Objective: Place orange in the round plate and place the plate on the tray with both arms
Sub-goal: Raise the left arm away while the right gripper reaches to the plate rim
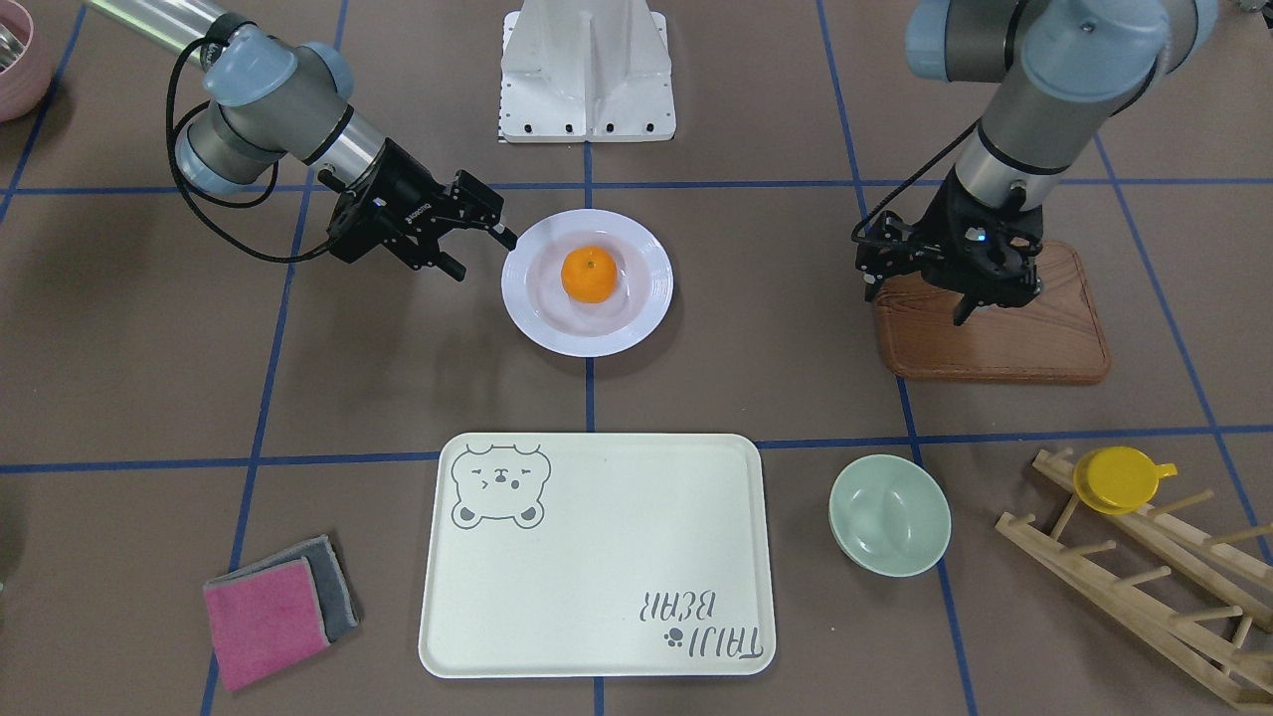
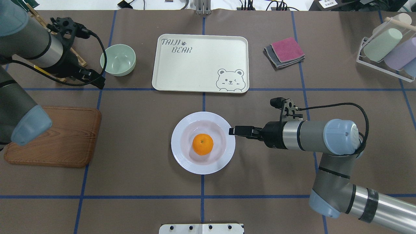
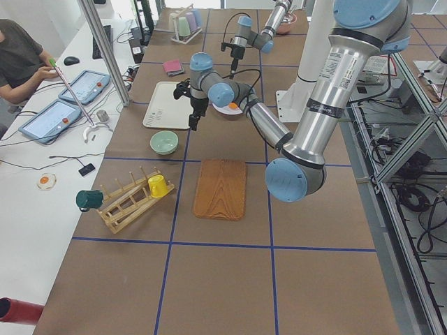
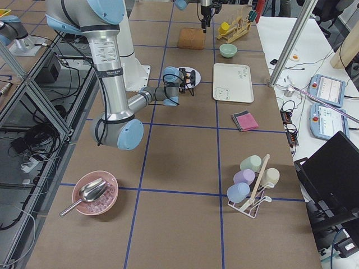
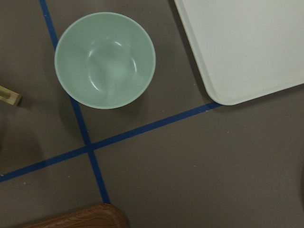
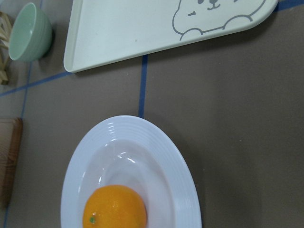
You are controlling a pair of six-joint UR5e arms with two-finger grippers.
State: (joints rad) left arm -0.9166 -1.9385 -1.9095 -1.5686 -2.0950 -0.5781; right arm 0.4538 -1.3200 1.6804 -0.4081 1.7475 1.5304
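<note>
Sitting in plate (image 1: 587, 343), orange (image 1: 589, 274) near R pincer (image 1: 486, 256).

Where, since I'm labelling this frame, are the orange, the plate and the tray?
orange (image 2: 202, 144): overhead view, centre of the fruit's top.
plate (image 2: 203, 168): overhead view, ridged rim on the robot's side.
tray (image 2: 195, 68): overhead view, bare middle of its floor.

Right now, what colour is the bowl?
The bowl is pale green, clearest in the left wrist view.
</note>
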